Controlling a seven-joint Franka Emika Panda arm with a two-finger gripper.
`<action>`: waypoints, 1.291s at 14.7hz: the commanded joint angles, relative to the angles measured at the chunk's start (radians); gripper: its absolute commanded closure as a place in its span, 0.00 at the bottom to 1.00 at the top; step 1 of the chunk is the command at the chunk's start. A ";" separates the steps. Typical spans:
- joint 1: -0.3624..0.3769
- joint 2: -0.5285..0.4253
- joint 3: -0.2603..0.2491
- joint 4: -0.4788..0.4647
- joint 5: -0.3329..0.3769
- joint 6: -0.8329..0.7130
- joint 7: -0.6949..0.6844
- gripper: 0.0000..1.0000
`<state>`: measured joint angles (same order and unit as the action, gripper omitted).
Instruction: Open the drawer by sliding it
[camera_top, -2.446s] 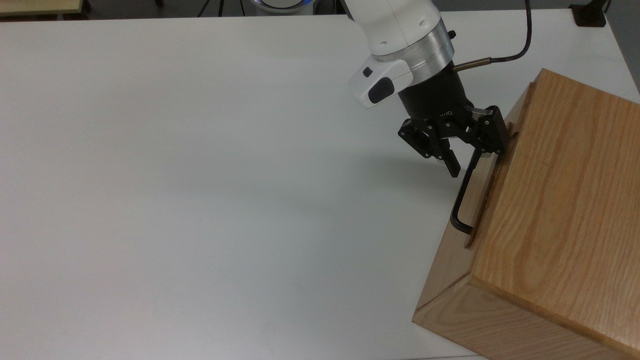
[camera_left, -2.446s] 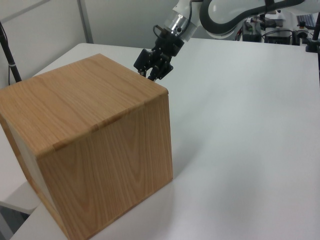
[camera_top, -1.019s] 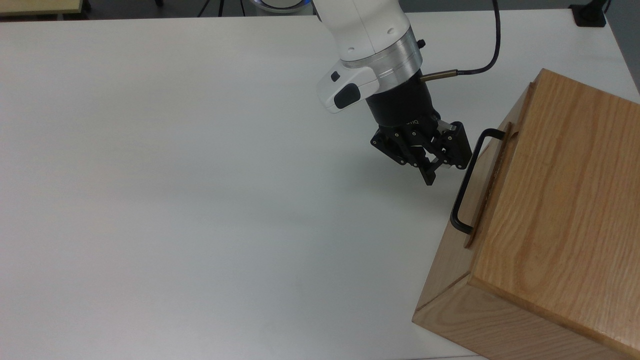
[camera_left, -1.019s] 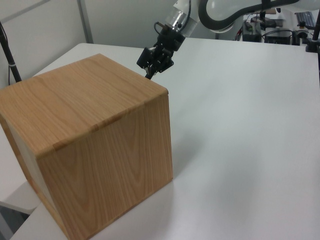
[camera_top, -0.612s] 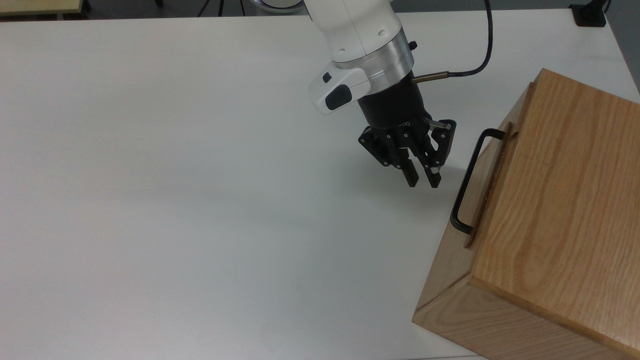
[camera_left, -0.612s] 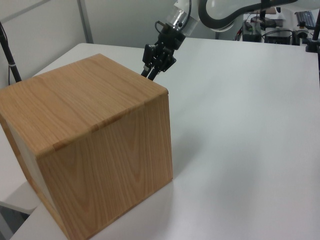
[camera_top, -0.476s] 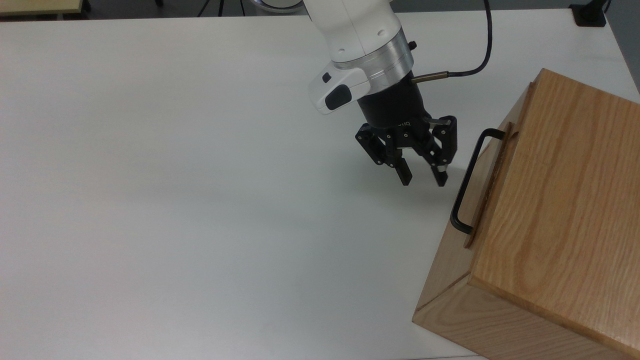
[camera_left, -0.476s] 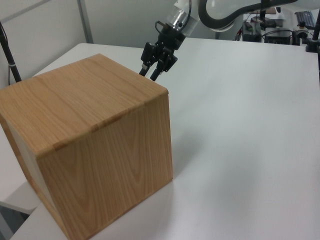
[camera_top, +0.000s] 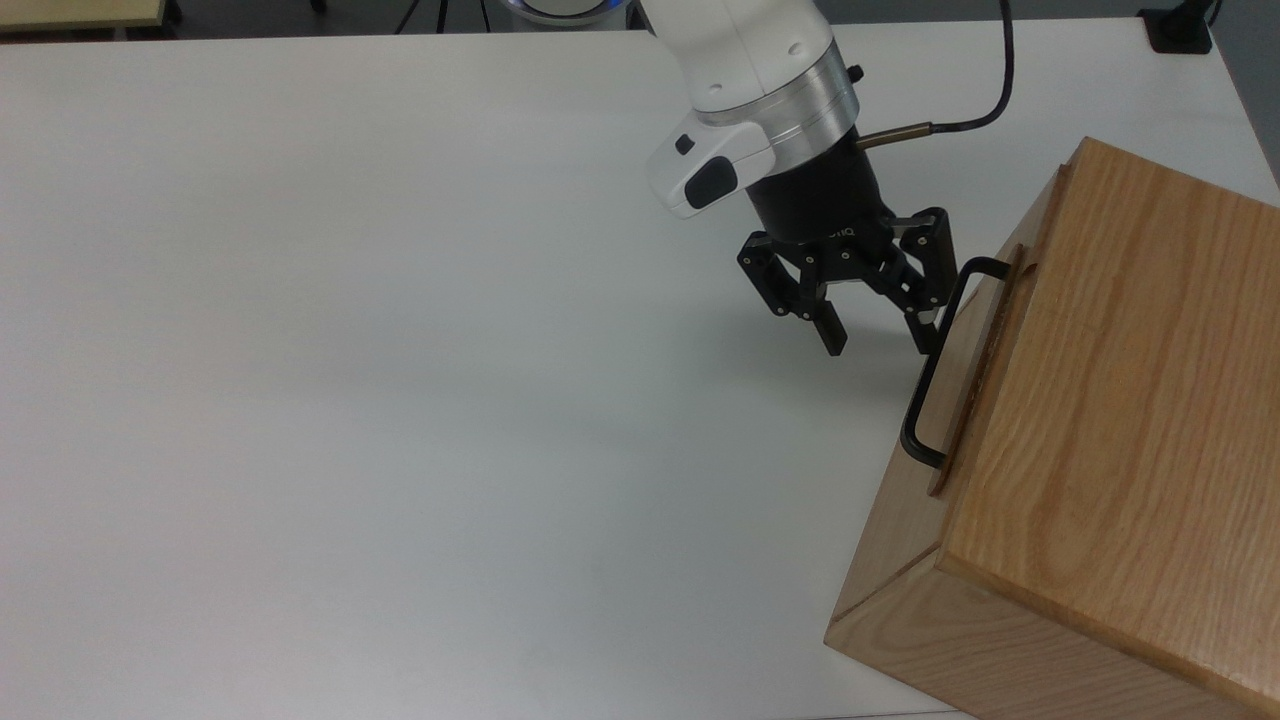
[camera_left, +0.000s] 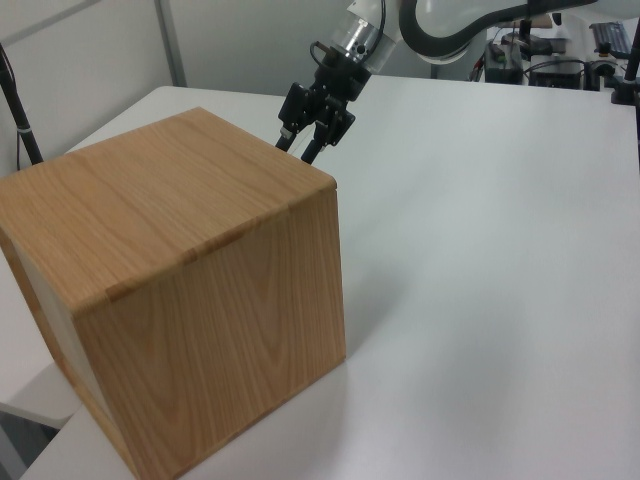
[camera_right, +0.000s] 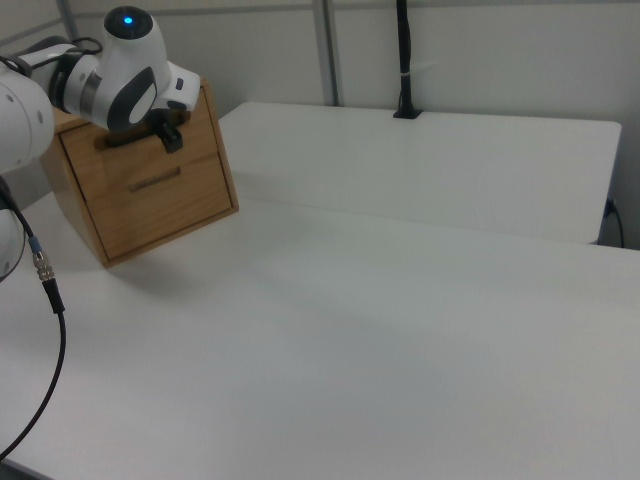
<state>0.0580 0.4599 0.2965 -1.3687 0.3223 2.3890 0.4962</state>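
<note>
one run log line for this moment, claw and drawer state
claw: open, beside handle, not gripping | drawer: shut in casing | step: approach

Even, bright overhead light; soft shadow on the table (camera_top: 400, 400) below and left of the gripper (camera_top: 880, 335) in the top view. Right view slightly soft.

The gripper (camera_top: 882, 342), which had pulled back from the handle (camera_top: 936, 357) and drawn its fingers (camera_top: 830, 335) together, has since spread them wide and swung back toward the drawer (camera_top: 982, 350). One fingertip now lies against the bar, the other well clear on the table side.
</note>
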 joint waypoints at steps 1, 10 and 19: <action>-0.006 -0.015 0.041 -0.013 -0.008 -0.027 -0.001 0.31; 0.017 0.028 0.044 -0.013 -0.008 0.019 0.030 0.52; -0.007 0.016 0.043 -0.016 -0.006 0.016 0.027 0.87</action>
<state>0.0645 0.4919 0.3423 -1.3700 0.3234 2.3947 0.5138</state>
